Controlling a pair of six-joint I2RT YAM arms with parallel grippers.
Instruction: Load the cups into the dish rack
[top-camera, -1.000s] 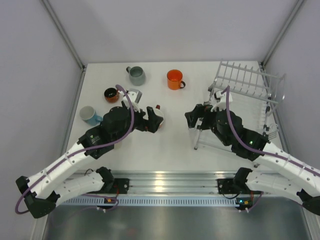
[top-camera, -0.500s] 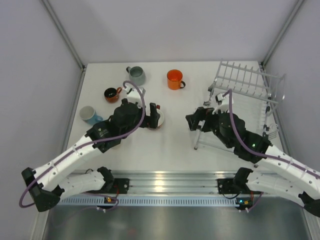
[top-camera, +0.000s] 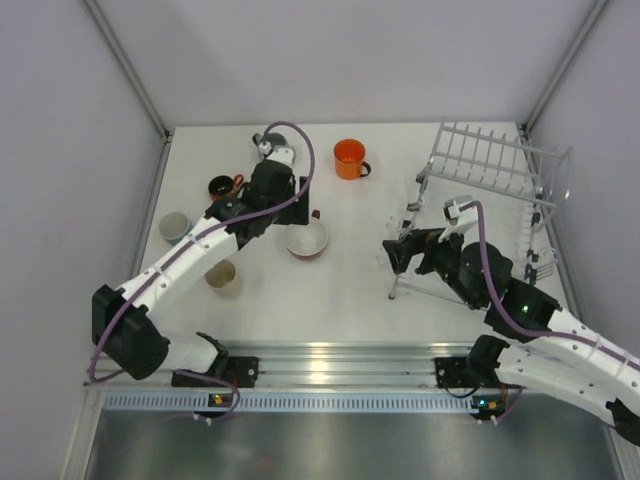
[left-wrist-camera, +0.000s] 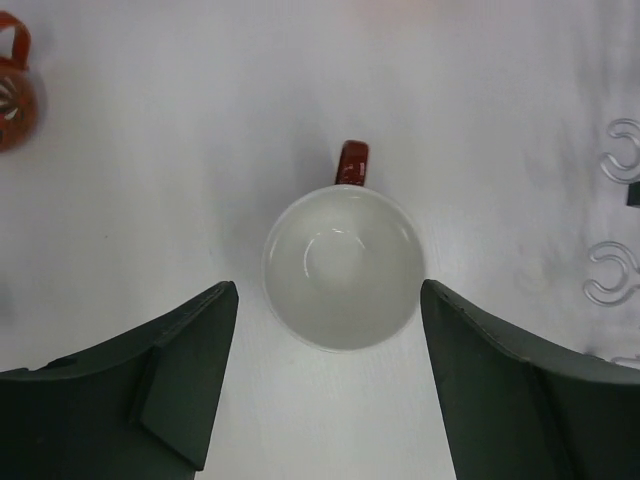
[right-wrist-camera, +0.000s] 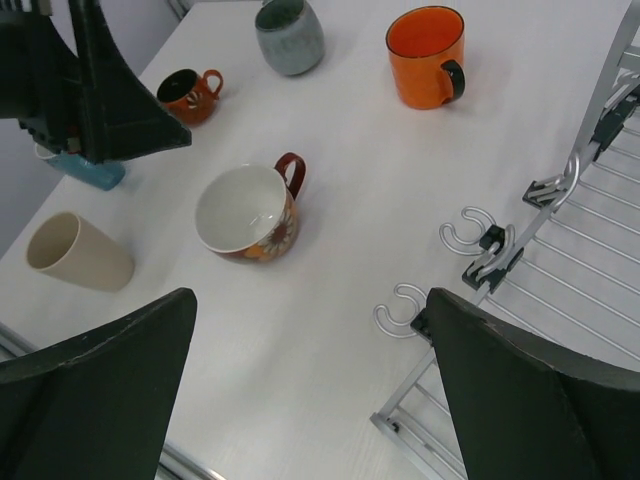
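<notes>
Roughly in the middle of the surface (top-camera: 340, 300) stands the dark red mug (top-camera: 307, 238), upright, white inside, its handle toward the far side. The left hand (top-camera: 296, 208) hangs above it with its fingers (left-wrist-camera: 180, 370) apart. In the left wrist view the mug sits between the two fingers and touches neither.

The right hand (top-camera: 398, 252) is also wide apart and holds nothing. It hovers just beside the near left corner of the dish rack (top-camera: 490, 160), which stands at the far right of the surface.

The other mugs stand apart from the rack:
- The orange mug (top-camera: 349, 158) stands at the far middle.
- The grey mug (right-wrist-camera: 289, 35) stands to the left of the orange one, largely covered by the left arm in the top view.
- The squat orange-red mug (top-camera: 222, 187), black inside, stands further left and nearer.
- The light blue mug (top-camera: 175, 227) stands at the left edge.
- The cream cup (top-camera: 221, 276) is nearer than the blue one, and it stands upright.
</notes>
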